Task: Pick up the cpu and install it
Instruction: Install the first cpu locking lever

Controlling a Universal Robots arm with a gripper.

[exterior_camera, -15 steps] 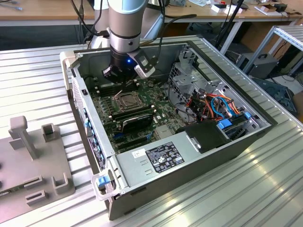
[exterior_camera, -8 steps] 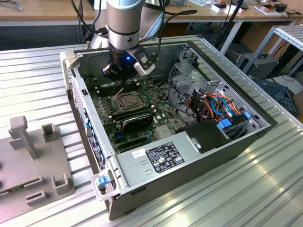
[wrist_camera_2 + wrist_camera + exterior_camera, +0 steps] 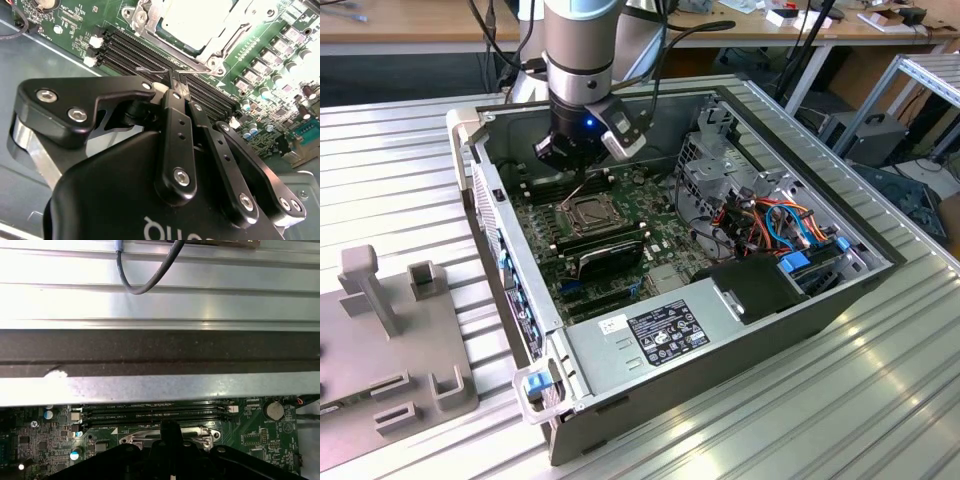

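The cpu [image 3: 192, 20], a pale silver square, lies in the socket on the green motherboard [image 3: 265, 55] with the socket's metal frame [image 3: 145, 17] around it. In the exterior view the socket [image 3: 590, 211] sits in the middle of the open computer case [image 3: 650, 330]. My gripper [image 3: 582, 183] hangs just behind the socket, low over the board. In the second wrist view my gripper [image 3: 176, 86] has its black fingers pressed together, shut on the thin wire socket lever [image 3: 150, 70] beside the memory slots [image 3: 150, 52]. The first wrist view shows the gripper [image 3: 170, 437] above the frame [image 3: 207, 434].
A black oblong card [image 3: 610, 257] lies in front of the socket. The drive cage [image 3: 715, 175], coloured cables [image 3: 780, 225] and the power supply [image 3: 660, 335] fill the case toward the exterior view's right. A grey fixture [image 3: 380, 340] stands on the exterior view's left. The case wall [image 3: 160, 347] is close.
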